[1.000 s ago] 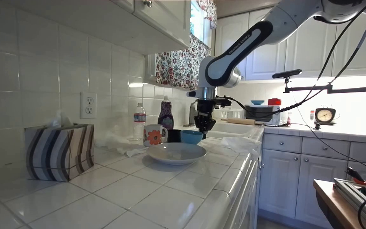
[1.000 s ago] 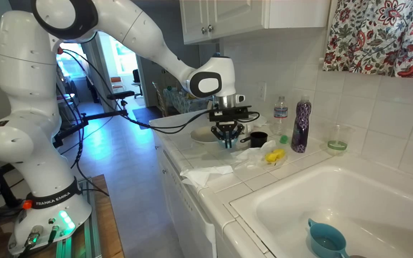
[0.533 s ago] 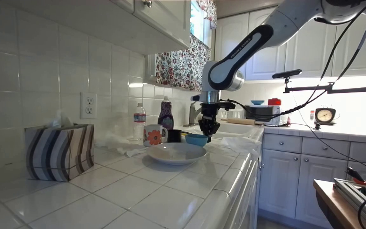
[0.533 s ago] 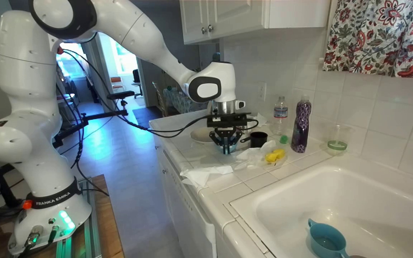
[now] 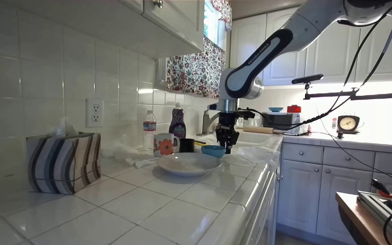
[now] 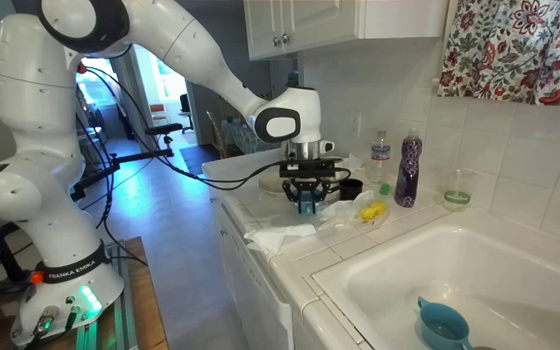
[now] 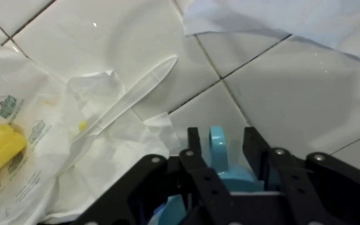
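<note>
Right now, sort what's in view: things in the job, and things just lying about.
In the job:
gripper, jaws parted
blue cup, its handle between them

Seemingly just lying about:
plate
flowered mug
black cup
plastic utensil
purple bottle
water bottle
tissue box
other blue cup in the sink

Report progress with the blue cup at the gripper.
Looks done: the blue cup, which moved with the gripper, seems set down on the counter. In hand: letting go; the fingers now stand open, clear of its handle on both sides. Left, probably: withdrawing, as the handle lies between them.
</note>
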`<action>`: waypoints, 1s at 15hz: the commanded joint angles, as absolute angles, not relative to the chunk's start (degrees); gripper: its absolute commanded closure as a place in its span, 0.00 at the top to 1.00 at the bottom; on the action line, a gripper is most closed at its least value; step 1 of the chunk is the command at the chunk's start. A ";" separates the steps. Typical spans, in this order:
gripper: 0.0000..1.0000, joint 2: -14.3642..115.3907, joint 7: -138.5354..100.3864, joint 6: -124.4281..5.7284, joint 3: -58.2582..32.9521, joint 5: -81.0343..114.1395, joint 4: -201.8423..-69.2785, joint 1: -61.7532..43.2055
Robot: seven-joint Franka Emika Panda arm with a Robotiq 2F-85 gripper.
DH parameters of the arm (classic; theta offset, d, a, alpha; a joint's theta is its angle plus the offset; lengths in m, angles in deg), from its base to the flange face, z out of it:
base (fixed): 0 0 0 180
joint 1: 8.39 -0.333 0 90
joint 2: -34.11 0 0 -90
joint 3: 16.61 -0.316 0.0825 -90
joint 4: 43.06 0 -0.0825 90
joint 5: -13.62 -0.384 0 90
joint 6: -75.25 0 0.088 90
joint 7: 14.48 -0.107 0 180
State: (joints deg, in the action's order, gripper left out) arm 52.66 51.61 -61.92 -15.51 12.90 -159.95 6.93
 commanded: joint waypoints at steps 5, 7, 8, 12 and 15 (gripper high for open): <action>0.99 47.20 53.49 -64.68 -14.77 12.08 -164.80 6.84; 1.00 43.73 52.27 -68.67 -14.41 13.47 -168.60 5.71; 1.00 41.95 51.58 -71.31 -14.20 14.33 -170.81 5.08; 1.00 34.16 49.99 -82.69 -12.89 20.32 -181.37 2.54; 1.00 28.69 48.97 -93.23 -11.87 27.22 -188.22 1.49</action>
